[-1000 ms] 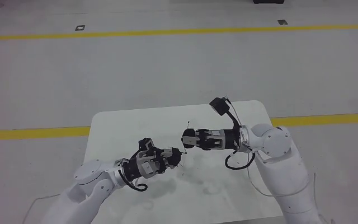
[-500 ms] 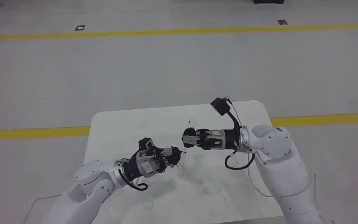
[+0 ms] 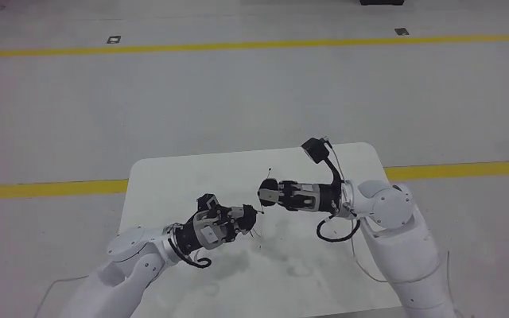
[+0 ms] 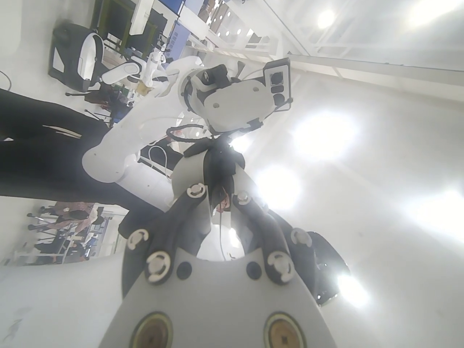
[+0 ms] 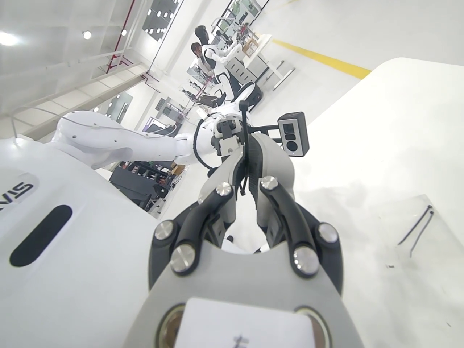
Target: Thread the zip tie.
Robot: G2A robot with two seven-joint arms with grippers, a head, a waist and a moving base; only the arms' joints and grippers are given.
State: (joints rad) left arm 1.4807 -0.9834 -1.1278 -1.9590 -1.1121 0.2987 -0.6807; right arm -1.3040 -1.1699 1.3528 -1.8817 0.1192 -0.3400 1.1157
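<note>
One black zip tie (image 5: 246,139) stands straight up in the middle of the right wrist view. Its little head is at the top. Its strap runs down between the fingers of the right gripper (image 5: 247,157), which is squeezed tight on it. The tie is up in the air, off the table (image 5: 398,117).

In the top view, the left gripper (image 3: 253,216) sits near the middle of the picture, just to the lower left of the right one. The two are close, but I cannot tell if the left one touches the tie. In the left wrist view its fingers are pressed together. A thin dark string (image 4: 220,226) hangs down between them, and I cannot tell what it is.

I think the job is only partly done. The tie is picked up and held ready. No loop shows, so the tail has not yet gone through the head. That poking part is left to do.

Two spare ties (image 5: 417,228) lie flat on the table at the lower right of the right wrist view, well apart from the grippers.
</note>
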